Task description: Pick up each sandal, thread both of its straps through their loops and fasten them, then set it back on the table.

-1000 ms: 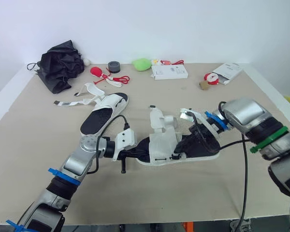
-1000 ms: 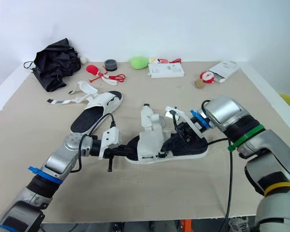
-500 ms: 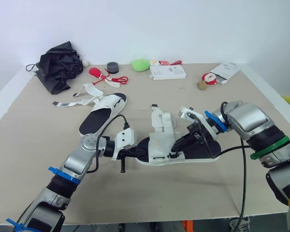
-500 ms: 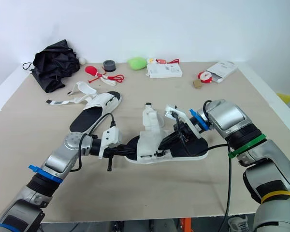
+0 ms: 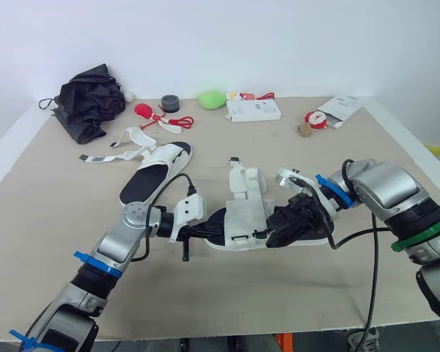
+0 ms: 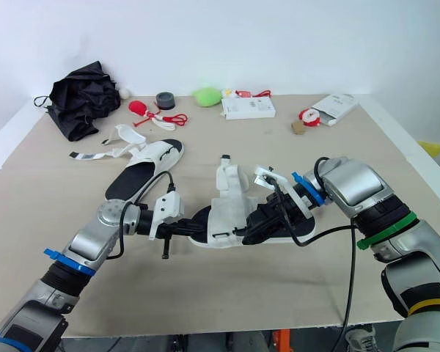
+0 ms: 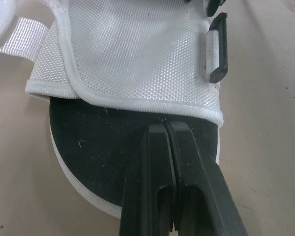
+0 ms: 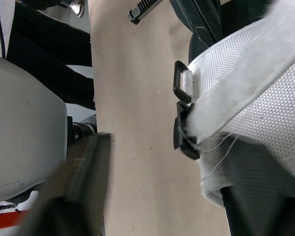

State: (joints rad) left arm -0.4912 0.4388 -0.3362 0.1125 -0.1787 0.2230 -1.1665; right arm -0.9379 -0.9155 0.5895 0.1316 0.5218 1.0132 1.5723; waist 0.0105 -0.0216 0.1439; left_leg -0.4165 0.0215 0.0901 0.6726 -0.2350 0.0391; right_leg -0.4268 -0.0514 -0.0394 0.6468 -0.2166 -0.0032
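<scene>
Jaws pressed together, the left gripper (image 7: 165,127) sits at the sandal's (image 5: 246,213) toe, while the right gripper's (image 5: 288,224) gape beside its loops (image 8: 182,84).

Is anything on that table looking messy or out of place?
The second sandal, left of the middle sandal, lies with its straps undone and splayed across the table. A crumpled black bundle sits heaped in the far left corner.

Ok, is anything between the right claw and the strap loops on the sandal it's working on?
Nothing visible. The right claw is open at the sandal, and the black loops lie straight ahead of its fingers, with bare table beside them.
</scene>
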